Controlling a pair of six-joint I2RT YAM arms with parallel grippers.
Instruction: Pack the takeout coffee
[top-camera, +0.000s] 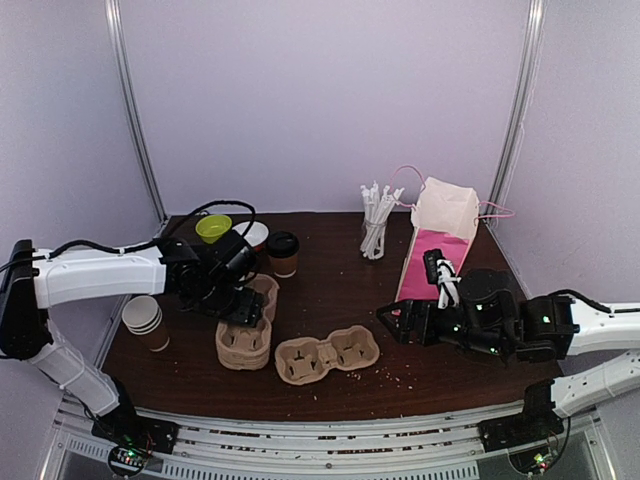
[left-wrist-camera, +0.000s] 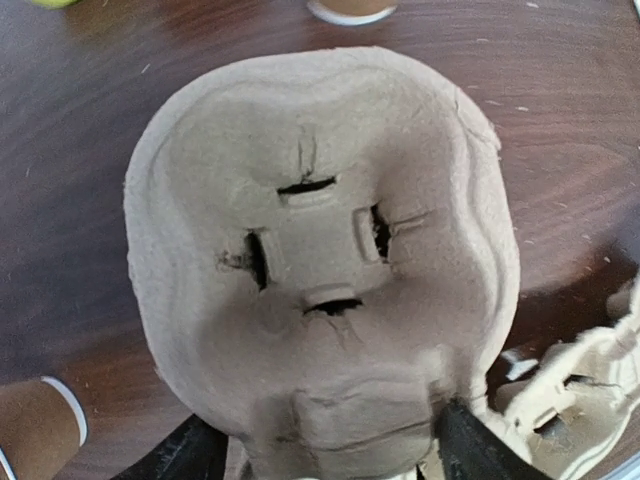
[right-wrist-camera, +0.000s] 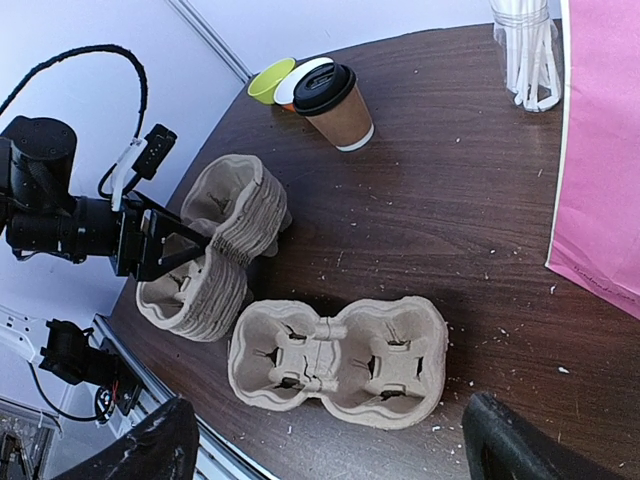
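Both grippers are spread: the left gripper (top-camera: 243, 305) straddles the waist of the top tray on a stack of pulp cup carriers (top-camera: 245, 342) near the table's (top-camera: 330, 250) left edge, and the right gripper (top-camera: 383, 325) hovers beside a single two-cup carrier (top-camera: 327, 358) near the front edge. The takeout coffee (top-camera: 283, 253) stands upright and lidded toward the back left corner, apart from both grippers.

Both arms are rocking white shells and black joints. A black cable (top-camera: 215, 206) is looping off the left arm (top-camera: 100, 272), and the right arm (top-camera: 610, 326) is showing what are probably green LEDs behind its black claw (top-camera: 384, 322).
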